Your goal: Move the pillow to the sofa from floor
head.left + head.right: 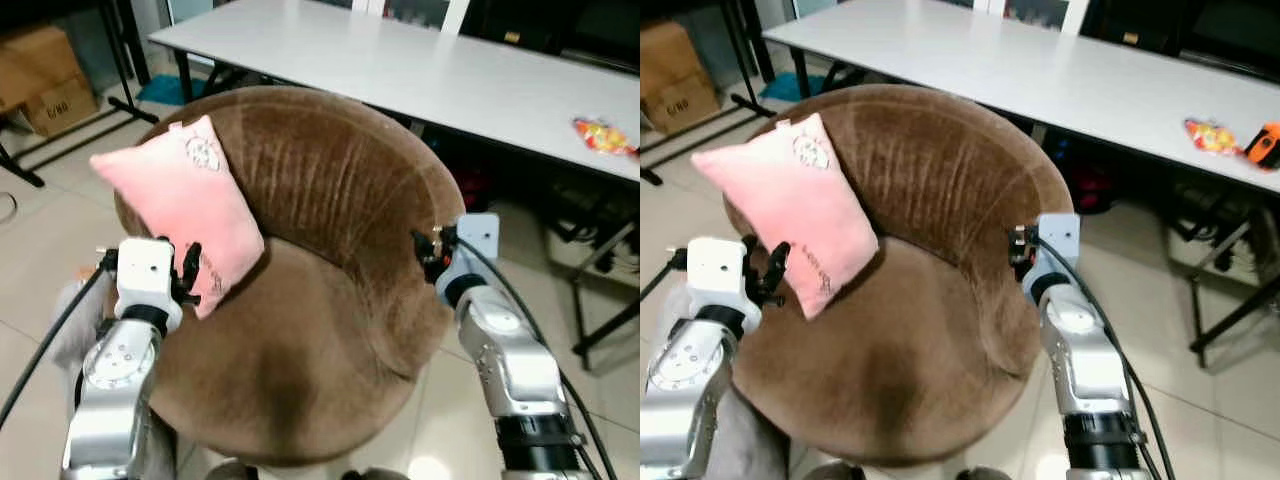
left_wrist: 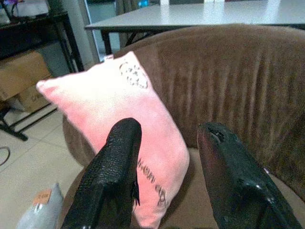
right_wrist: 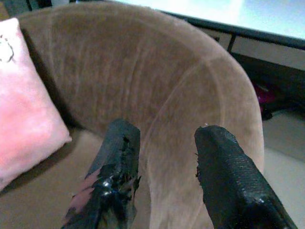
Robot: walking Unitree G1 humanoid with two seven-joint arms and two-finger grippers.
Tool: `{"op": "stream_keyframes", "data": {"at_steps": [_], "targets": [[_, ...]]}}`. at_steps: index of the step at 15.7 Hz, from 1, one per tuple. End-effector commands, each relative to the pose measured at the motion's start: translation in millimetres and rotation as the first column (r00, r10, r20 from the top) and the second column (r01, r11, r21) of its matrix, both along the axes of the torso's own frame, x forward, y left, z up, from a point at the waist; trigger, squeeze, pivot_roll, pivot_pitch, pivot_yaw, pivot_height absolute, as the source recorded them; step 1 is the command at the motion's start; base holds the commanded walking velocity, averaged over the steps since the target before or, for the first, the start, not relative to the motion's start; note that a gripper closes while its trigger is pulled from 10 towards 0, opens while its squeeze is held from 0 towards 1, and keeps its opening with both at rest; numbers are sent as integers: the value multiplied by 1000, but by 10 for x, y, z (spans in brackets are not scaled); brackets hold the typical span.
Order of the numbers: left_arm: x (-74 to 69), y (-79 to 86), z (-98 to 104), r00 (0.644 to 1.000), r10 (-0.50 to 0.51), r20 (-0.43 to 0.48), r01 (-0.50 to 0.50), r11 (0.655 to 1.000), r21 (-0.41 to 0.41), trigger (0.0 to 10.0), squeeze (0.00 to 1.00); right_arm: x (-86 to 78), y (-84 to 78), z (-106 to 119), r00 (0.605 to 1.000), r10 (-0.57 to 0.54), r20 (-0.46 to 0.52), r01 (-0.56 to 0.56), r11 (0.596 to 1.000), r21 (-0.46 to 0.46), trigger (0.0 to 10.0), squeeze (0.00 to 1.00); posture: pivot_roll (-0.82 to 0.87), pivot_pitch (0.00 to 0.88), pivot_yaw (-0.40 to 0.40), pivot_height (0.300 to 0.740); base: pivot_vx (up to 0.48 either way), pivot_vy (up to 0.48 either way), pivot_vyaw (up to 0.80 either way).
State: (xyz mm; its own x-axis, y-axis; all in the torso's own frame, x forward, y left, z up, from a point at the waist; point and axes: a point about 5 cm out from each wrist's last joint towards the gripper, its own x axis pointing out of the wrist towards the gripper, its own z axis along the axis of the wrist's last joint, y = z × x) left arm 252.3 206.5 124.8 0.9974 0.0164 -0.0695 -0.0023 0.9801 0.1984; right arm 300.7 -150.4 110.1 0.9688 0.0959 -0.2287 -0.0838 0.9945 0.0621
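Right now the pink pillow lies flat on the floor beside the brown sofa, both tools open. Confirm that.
Wrong on one point: the pink pillow leans against the brown sofa backrest, on the seat, as the left eye view shows. Left tool and right tool are open.

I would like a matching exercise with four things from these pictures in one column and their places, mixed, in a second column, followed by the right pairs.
Things:
1. pink pillow
2. cardboard box
3. orange packet
4. right gripper

Places:
A. on the white table
B. leaning against the backrest of the brown sofa
C. on the floor to the robot's far left
D. open, near the sofa's right rim

Pairs: 1-B, 2-C, 3-A, 4-D
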Motion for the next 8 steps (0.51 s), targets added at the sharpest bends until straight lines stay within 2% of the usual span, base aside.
{"op": "stream_keyframes", "data": {"at_steps": [1,4,6,8], "targets": [[-9,-52,21,1000,-4,-5,4,1000,18,10000,0,18,10,-17,1000,7,0,-7,1000,8,10000,0,-60,0,-89,740,-244,0,0],[12,-54,44,1000,-14,-17,15,1000,15,10000,0,16,-15,-65,999,-35,-8,35,999,14,10000,0,-92,0,-42,740,-242,0,0],[9,-57,2,999,-14,-37,14,1000,12,10000,0,-46,-68,-149,997,-72,-32,72,997,19,10000,0,-103,0,-25,740,-242,0,0],[-43,-52,-13,999,0,-37,0,1000,-5,10000,0,-100,-61,-204,996,-74,-45,74,997,15,10000,0,-106,0,-16,740,0,0,0]]}}
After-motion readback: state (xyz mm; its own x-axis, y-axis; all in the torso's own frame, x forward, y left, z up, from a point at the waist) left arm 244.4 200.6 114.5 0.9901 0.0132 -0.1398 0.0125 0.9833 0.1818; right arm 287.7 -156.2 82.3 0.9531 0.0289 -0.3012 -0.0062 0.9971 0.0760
